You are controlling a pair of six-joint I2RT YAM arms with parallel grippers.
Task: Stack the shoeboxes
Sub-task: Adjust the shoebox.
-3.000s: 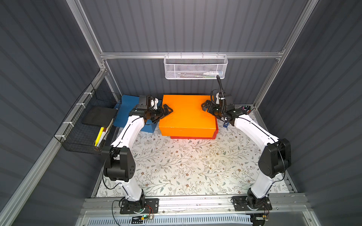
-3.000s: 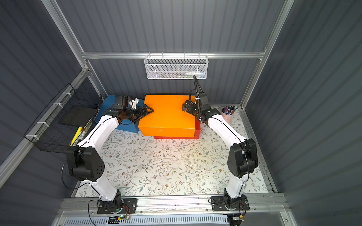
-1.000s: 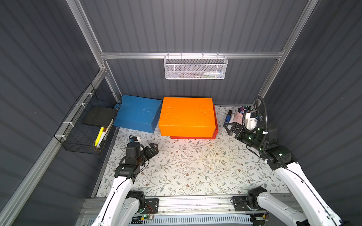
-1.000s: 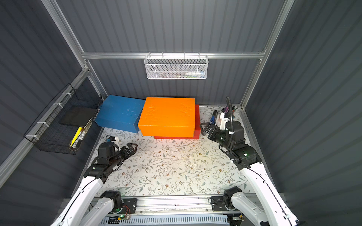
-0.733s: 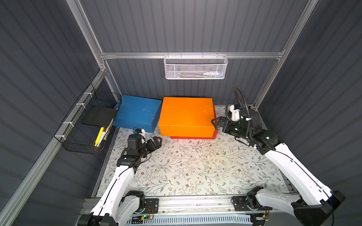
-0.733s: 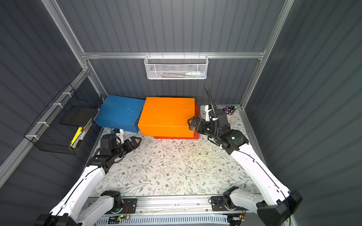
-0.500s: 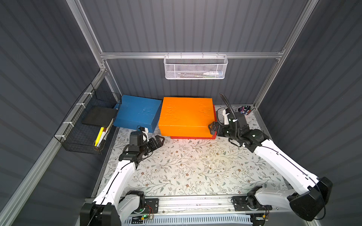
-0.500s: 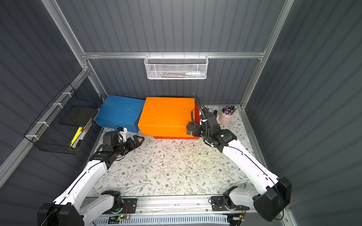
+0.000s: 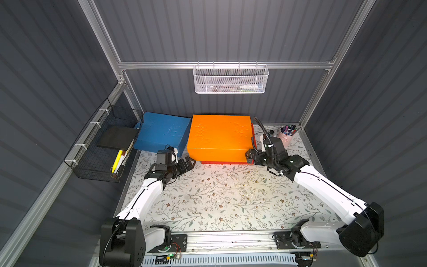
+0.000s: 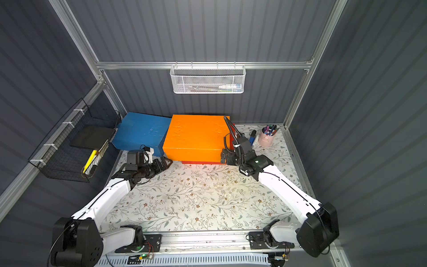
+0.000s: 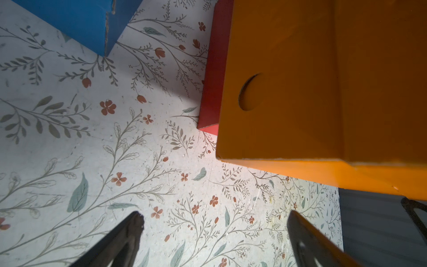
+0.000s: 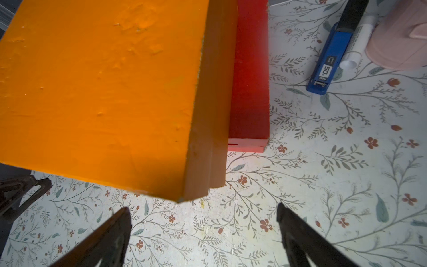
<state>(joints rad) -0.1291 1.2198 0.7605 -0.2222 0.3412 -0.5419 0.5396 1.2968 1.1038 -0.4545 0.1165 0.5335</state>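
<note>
A floral-patterned bench (image 9: 219, 198) carries a pink cup of pens (image 9: 286, 138) at its far corner with a blue stapler (image 12: 328, 60) and a white marker (image 12: 357, 46) beside it, while a white mesh basket (image 9: 231, 79) hangs on the back wall and a black wire basket (image 9: 101, 150), holding a flat black pad (image 9: 116, 140) and a yellow marker (image 9: 116, 159), hangs on the side wall.

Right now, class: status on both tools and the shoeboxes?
Left tool and right tool open, empty, flanking stack. Orange box on red box; blue box on the table. Nothing blocking.
</note>
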